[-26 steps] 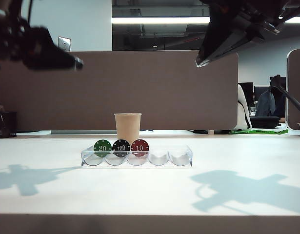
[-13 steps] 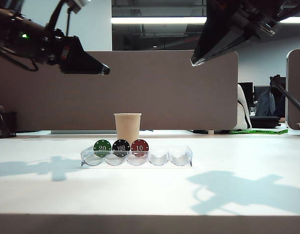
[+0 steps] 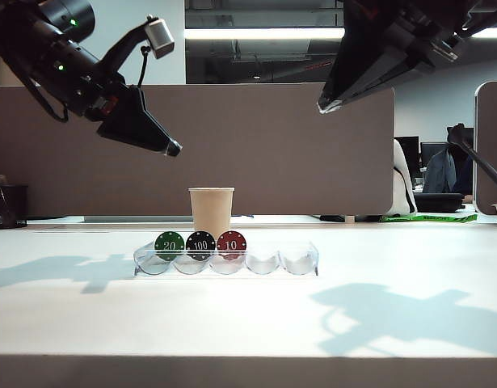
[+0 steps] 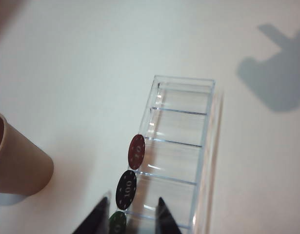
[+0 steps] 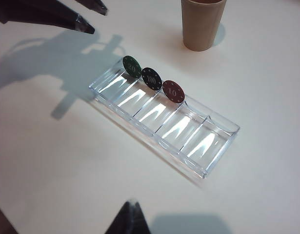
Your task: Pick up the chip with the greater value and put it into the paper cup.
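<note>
exterior view: the left hand (image 3: 172,148) hangs high and to the left of the clear chip tray (image 3: 301,257), tips angled down toward it; whether it is parted is not clear from here. The right hand (image 3: 322,105) sits high on the right, away from the work.
exterior view, target: the black "100" chip (image 3: 200,245) stands on edge in the tray between the green "20" chip (image 3: 170,245) and the red "10" chip (image 3: 231,243); the paper cup (image 3: 211,212) stands just behind on the counter (image 3: 248,315).
left wrist view: the left hand (image 4: 130,214) is released, its two tips parted and holding nothing, framing the green chip (image 4: 117,223) more than the black chip (image 4: 126,189). Best to shift along the row until the black chip sits between the tips, then come down square to its faces so the neighbours stay untouched.
right wrist view: the right hand (image 5: 130,218) shows its tips pressed together and empty, above the bare counter (image 5: 52,161) in front of the tray.
</note>
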Robot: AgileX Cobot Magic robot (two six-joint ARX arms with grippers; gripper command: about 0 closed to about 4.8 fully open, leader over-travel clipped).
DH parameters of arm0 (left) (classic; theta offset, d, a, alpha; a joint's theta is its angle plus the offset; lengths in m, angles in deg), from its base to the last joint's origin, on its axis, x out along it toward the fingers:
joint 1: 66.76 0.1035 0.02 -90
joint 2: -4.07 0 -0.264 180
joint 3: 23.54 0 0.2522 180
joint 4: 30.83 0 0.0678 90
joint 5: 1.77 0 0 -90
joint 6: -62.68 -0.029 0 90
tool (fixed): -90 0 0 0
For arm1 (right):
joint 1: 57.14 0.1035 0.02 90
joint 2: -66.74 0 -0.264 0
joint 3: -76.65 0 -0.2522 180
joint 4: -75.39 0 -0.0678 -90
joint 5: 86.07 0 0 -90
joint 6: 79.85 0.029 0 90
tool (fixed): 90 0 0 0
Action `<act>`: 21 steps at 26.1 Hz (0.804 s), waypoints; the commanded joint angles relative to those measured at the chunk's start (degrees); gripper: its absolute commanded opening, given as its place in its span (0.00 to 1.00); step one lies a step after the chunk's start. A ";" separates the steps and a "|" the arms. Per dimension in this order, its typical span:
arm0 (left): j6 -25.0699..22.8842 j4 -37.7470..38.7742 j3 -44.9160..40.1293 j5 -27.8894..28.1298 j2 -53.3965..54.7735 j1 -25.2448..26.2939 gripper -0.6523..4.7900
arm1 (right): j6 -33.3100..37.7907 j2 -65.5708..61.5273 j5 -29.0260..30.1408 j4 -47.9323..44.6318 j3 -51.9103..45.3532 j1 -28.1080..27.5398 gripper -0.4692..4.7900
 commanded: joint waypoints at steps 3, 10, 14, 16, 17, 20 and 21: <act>-4.66 6.32 4.79 1.01 2.97 -0.09 0.35 | 0.17 0.17 0.13 -0.44 0.31 0.04 0.08; -8.63 16.70 12.24 3.56 7.08 -0.74 0.35 | 0.15 0.17 0.11 -0.26 0.31 0.04 0.08; -10.86 20.28 15.78 7.61 8.57 -1.88 0.35 | 0.15 0.17 0.13 -0.24 0.31 0.04 0.08; -12.00 21.40 17.27 8.63 8.79 -2.69 0.35 | 0.15 0.17 0.13 -0.22 0.31 0.04 0.08; -11.91 22.47 18.21 8.90 8.79 -2.73 0.35 | 0.15 0.17 0.11 -0.22 0.31 0.00 0.08; -11.69 26.80 20.26 9.86 8.76 -2.75 0.37 | 0.15 0.20 0.13 -0.20 0.31 -0.02 0.08; -11.69 27.47 20.48 9.94 8.76 -2.75 0.37 | 0.15 0.20 0.17 -0.22 0.31 0.00 0.08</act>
